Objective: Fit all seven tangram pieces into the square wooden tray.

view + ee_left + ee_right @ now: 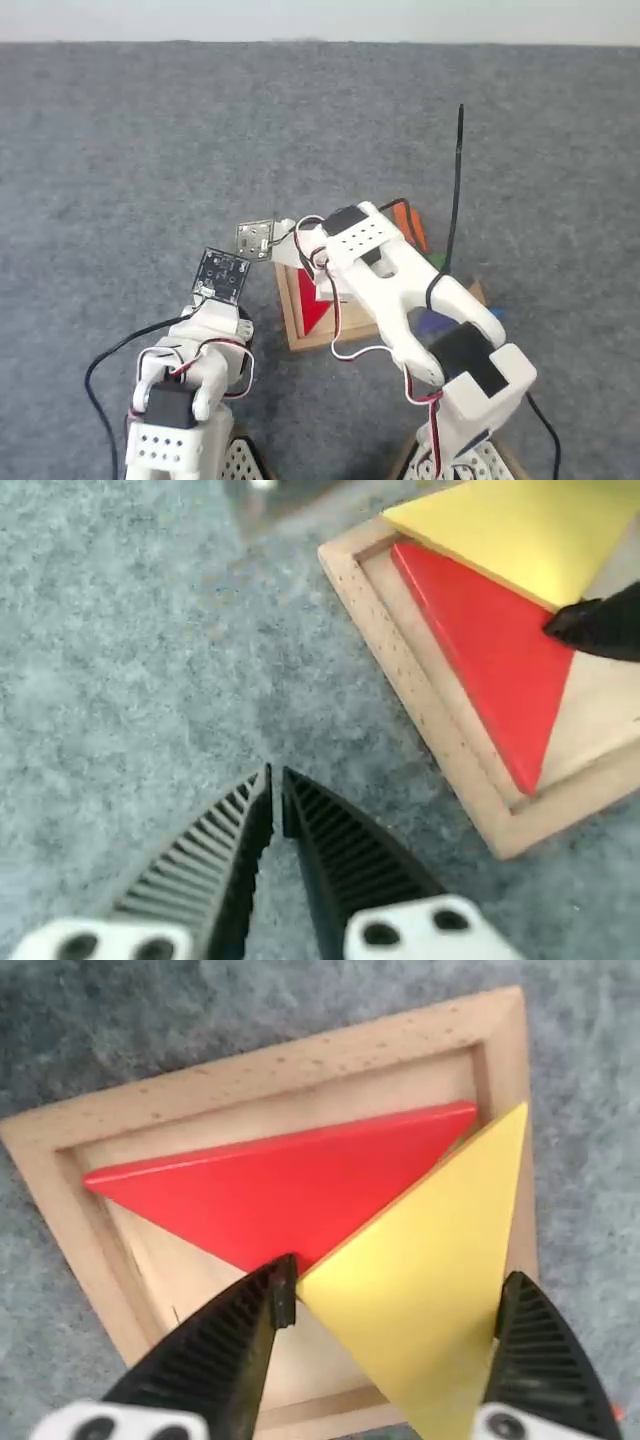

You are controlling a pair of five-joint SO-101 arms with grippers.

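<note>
Placing the yellow triangle looks like the step in hand. The right gripper hangs over the tray with its jaws spread wide on either side of that piece. Both fingers touch its edges, so I judge it gripped rather than lying loose. The red triangle already lies flat inside the tray, its long side along one wall. The yellow one meets it at a slant, and two of its tips reach over the rim, so it is not seated yet.

The next move probably calls for turning the yellow triangle until its long edge runs square with a wall. It then has to come down flush beside the red one without riding up on it or on the rim.

The left gripper is closed on nothing and hovers over the carpet just beside the tray's corner.

The right wrist view gives the fit: which tips overhang and how much bare floor is left. The left wrist view shows the yellow piece from the side, sitting higher than the red. The high view adds an orange piece and a purple piece, both partly hidden by the arm, so whether they lie on the carpet I cannot tell.
</note>
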